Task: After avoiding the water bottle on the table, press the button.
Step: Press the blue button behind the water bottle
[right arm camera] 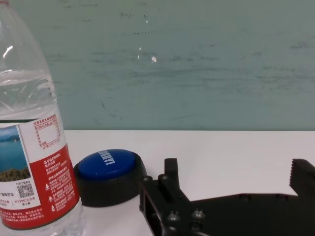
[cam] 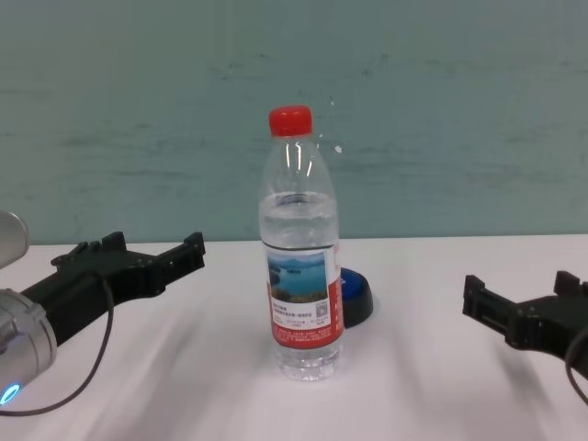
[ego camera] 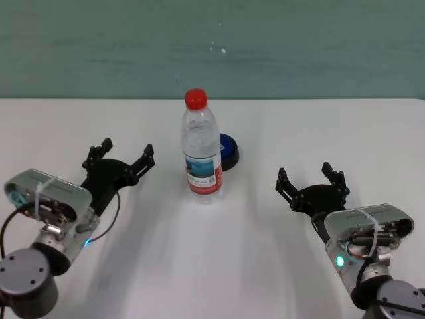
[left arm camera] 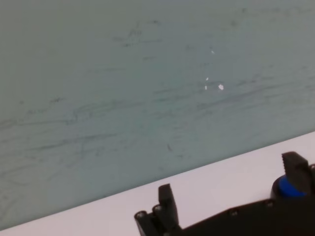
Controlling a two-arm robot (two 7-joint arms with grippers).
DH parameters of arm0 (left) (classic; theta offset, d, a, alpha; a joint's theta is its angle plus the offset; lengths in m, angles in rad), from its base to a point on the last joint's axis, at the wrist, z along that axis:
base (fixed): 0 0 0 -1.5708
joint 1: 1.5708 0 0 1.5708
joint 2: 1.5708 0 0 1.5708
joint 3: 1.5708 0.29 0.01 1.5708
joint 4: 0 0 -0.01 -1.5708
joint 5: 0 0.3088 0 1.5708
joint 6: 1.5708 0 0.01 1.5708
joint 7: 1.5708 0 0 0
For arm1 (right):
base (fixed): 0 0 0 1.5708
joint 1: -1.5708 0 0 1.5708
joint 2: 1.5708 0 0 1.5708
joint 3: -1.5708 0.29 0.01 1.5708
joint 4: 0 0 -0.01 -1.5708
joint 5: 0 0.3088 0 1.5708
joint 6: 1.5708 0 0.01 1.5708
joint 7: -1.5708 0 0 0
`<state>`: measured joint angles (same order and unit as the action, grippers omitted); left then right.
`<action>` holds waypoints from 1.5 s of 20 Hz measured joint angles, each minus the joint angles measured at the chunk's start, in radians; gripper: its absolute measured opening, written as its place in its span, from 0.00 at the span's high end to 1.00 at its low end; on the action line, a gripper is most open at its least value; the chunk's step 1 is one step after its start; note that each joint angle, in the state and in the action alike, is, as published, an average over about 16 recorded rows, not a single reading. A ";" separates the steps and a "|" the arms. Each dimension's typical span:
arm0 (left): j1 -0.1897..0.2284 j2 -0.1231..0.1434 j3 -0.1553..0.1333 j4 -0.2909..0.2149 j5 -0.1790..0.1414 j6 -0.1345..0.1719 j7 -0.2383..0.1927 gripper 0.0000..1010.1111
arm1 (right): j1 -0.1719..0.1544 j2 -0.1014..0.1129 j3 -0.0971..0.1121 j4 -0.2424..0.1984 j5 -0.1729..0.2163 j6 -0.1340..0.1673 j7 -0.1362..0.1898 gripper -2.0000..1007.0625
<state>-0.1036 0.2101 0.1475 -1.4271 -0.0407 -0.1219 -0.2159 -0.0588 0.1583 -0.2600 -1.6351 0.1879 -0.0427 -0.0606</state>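
The water bottle (ego camera: 201,153) stands upright in the middle of the white table (ego camera: 212,266); it is clear, with a red cap and a lake label. The blue button (ego camera: 229,151) sits just behind it, to its right, partly hidden by it. My left gripper (ego camera: 125,151) is open and empty, left of the bottle. My right gripper (ego camera: 309,176) is open and empty, right of the bottle and nearer to me than the button. In the right wrist view, the bottle (right arm camera: 34,162) and button (right arm camera: 108,169) lie left of my right gripper (right arm camera: 236,169).
A teal wall (ego camera: 212,46) runs along the table's far edge. The chest view shows the bottle (cam: 301,276) between both grippers, with bare white tabletop on either side of it.
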 joint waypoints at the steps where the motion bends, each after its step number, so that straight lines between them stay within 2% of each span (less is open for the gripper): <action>1: -0.006 0.001 0.001 0.007 0.000 -0.001 -0.002 0.00 | 0.000 0.000 0.000 0.000 0.000 0.000 0.000 0.00; 16: -0.097 0.017 0.021 0.115 -0.019 -0.012 -0.038 0.00 | 0.000 0.000 0.000 0.000 0.000 0.000 0.000 0.00; 30: -0.127 0.023 0.031 0.145 -0.020 -0.010 -0.036 0.00 | 0.000 0.000 0.000 0.000 0.000 0.000 0.000 0.00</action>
<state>-0.2306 0.2329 0.1789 -1.2826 -0.0604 -0.1316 -0.2517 -0.0588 0.1582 -0.2600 -1.6351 0.1879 -0.0427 -0.0606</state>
